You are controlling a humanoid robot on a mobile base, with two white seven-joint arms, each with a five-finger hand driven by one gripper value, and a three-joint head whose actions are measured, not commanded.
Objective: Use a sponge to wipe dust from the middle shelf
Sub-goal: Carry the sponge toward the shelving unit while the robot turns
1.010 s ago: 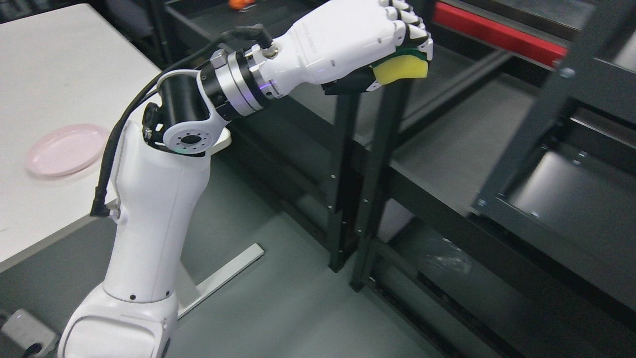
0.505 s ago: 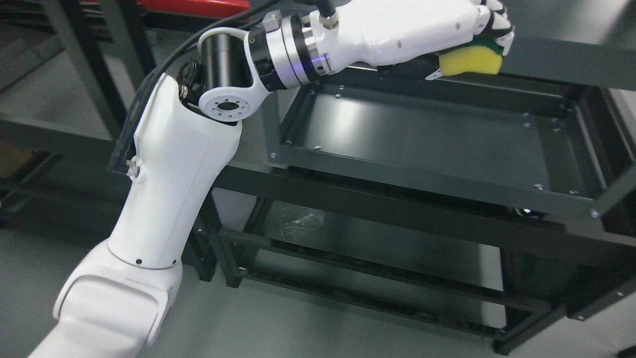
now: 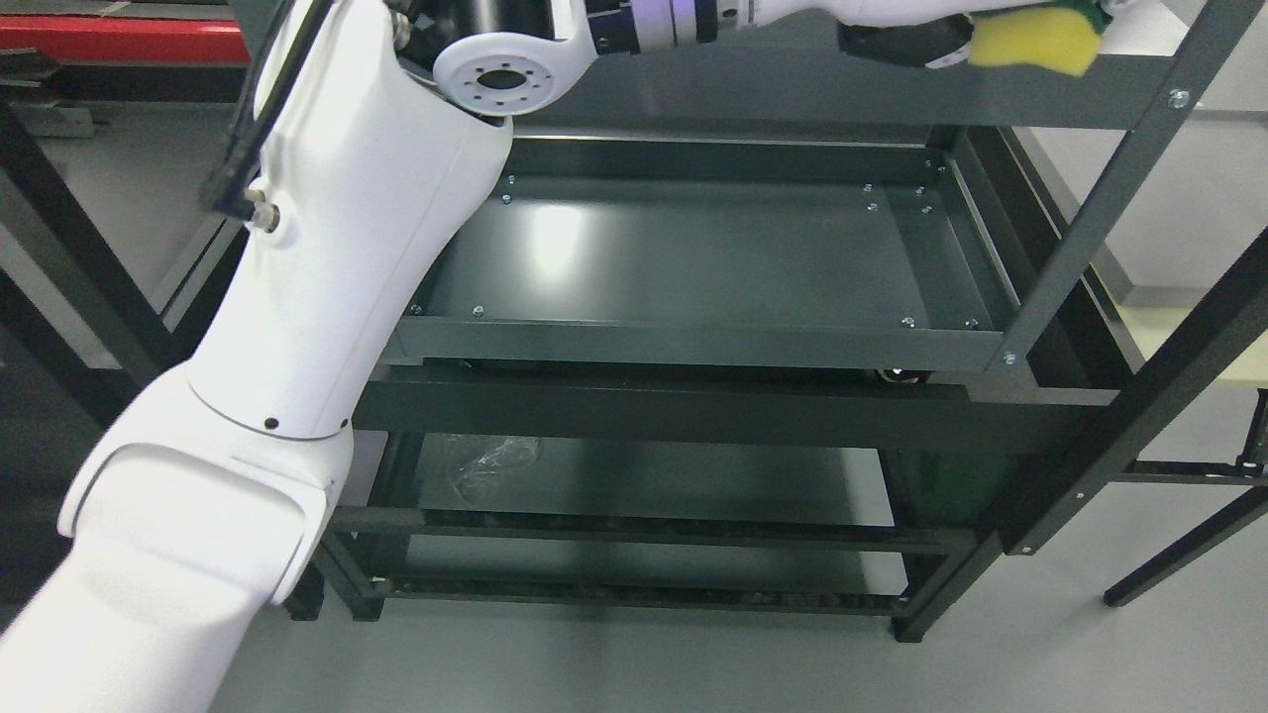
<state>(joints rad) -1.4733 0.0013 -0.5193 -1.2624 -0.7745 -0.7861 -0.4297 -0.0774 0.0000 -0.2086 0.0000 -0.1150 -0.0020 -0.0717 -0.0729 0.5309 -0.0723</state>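
Sponge: soft yellow foam block with a thin green scrub layer on top, rounded corners (image 3: 1035, 42); it sits at the top edge of the view, over the front rail of the top shelf (image 3: 792, 94), near the right post (image 3: 1109, 188).
Left robot hand: glossy white shell with a dark palm part (image 3: 921, 35), mostly cut off by the top edge; what shows is clamped on the sponge, above the rack.
Left arm: smooth white casing, black cable and a round silver-and-black wrist joint (image 3: 500, 74); it rises from the lower left and covers the left end of the rack.
Middle shelf: dark grey sheet-metal tray with a raised lip and small screws at the corners (image 3: 693, 257), bare and faintly shiny, below the sponge.
Lower shelf: same dark metal (image 3: 674, 475), with a crumpled clear plastic film (image 3: 485, 460) at its left end.
Beam: red bar (image 3: 119, 40) left of the rack, at the top.
Floor: plain grey (image 3: 644, 654).
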